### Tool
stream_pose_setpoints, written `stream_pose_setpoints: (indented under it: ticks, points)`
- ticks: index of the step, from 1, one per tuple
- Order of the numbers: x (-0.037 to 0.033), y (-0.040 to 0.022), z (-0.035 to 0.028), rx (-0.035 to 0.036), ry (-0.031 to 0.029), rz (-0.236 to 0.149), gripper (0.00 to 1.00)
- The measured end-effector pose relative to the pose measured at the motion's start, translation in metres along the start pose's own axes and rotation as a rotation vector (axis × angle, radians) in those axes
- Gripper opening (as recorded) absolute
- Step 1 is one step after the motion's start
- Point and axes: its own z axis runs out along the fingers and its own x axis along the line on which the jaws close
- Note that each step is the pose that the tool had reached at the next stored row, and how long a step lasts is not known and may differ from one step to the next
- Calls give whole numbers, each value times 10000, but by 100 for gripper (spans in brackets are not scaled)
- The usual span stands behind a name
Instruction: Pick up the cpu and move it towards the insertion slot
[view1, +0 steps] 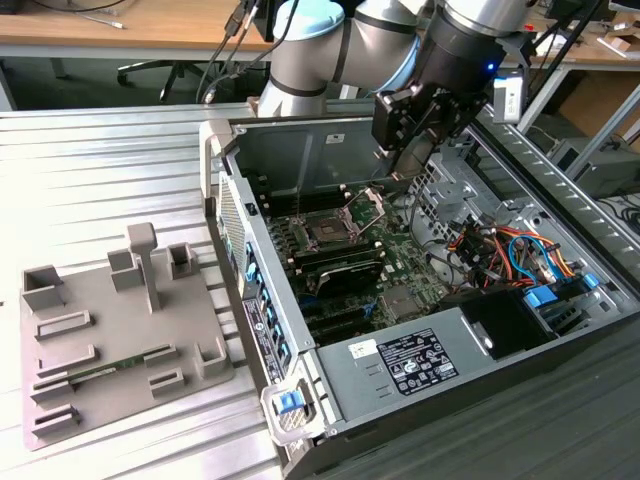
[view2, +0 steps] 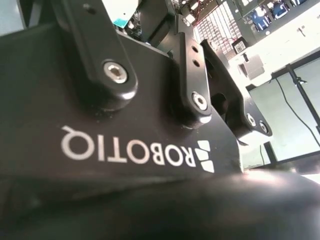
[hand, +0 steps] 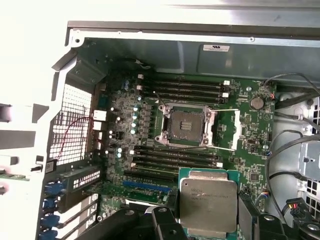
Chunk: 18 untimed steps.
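Above the open computer case (view1: 300, 330), I have the end effector (hand: 207, 227) clamped on the cpu (hand: 207, 202), so the pick looks done. It hangs near the insertion slot (hand: 186, 125), bracket open, not yet over it.

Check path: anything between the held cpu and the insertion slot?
Nothing visible. In the first wrist view the cpu sits in the gripper, above the board; the insertion slot lies bare, its retention bracket swung open aside.
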Motion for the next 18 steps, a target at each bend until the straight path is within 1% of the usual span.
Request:
stream_pose_setpoints:
  ticks: [18]
  points:
    - [67,28,3,1,0,1,55]
